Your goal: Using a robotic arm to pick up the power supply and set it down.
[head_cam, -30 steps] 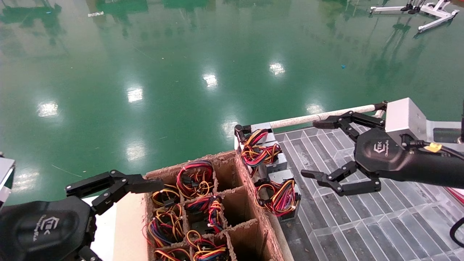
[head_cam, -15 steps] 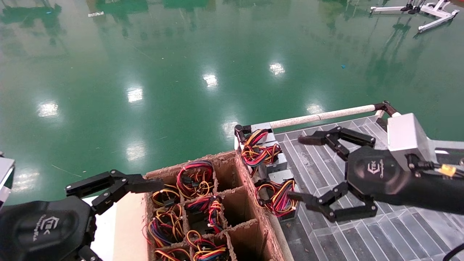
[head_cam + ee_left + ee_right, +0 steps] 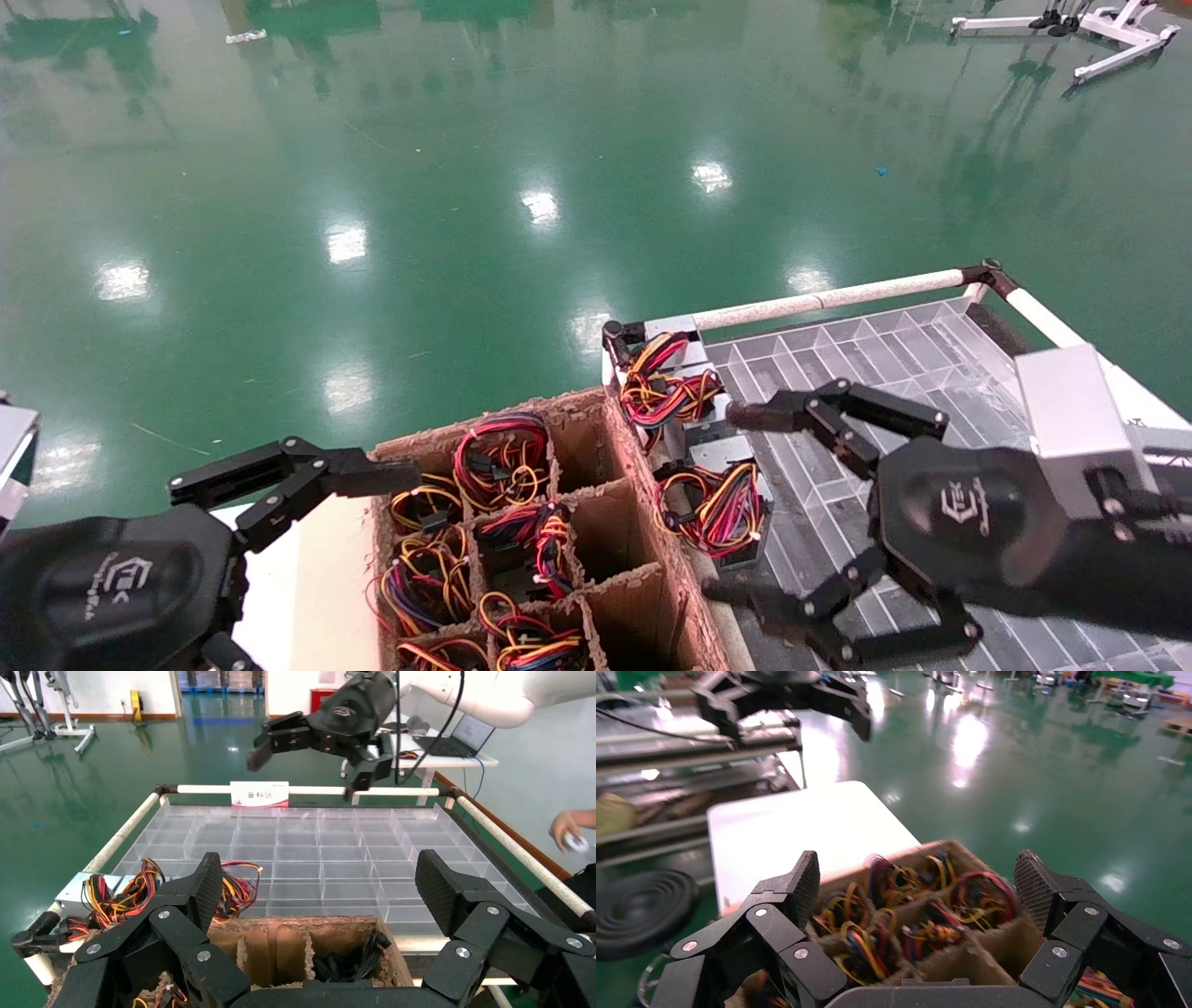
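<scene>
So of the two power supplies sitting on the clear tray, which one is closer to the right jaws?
The nearer power supply, by the cardboard box's edge, lies between the right gripper's open jaws; the other sits in the tray's far corner.

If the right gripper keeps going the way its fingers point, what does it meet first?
Probably the wired power supply on the clear tray, lying between the right gripper's open fingers; the cardboard box sits beyond. Depth is uncertain.

Right end effector point(image 3: 916, 903) spread wide above wire-filled cardboard box point(image 3: 926, 917)

Left pincer point(image 3: 307, 485) lower finger cut off by frame edge.
</scene>
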Tool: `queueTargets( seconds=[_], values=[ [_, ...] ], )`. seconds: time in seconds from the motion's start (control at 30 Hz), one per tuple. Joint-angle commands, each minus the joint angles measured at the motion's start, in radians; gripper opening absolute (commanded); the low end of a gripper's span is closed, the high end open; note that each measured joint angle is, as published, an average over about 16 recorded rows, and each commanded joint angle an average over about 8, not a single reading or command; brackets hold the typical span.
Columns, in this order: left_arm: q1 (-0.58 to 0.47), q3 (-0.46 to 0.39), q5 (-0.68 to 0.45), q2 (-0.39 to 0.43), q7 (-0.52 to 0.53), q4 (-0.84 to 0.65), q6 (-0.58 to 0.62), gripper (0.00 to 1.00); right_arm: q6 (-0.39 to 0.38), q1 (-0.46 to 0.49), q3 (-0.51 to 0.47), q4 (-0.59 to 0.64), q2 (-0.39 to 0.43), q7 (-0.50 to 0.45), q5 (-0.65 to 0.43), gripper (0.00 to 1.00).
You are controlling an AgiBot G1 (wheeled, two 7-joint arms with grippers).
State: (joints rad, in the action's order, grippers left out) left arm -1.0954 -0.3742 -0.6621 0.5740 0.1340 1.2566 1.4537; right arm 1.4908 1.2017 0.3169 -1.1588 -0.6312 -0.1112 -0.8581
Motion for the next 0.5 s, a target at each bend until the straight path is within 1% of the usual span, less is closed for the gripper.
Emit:
queueTargets(
  seconds=[0.03,0.5],
  values=[
    [0.000,0.000,0.000,0.000,0.000,0.000,0.000,1.00,0.001,-0.020,-0.006,-0.019,0.003,-0.012,0.020,1.00],
    [0.000,0.000,0.000,0.000,0.000,0.000,0.000,1.00,0.005,-0.139,-0.041,-0.136,0.022,-0.082,0.139,1.00]
  ],
)
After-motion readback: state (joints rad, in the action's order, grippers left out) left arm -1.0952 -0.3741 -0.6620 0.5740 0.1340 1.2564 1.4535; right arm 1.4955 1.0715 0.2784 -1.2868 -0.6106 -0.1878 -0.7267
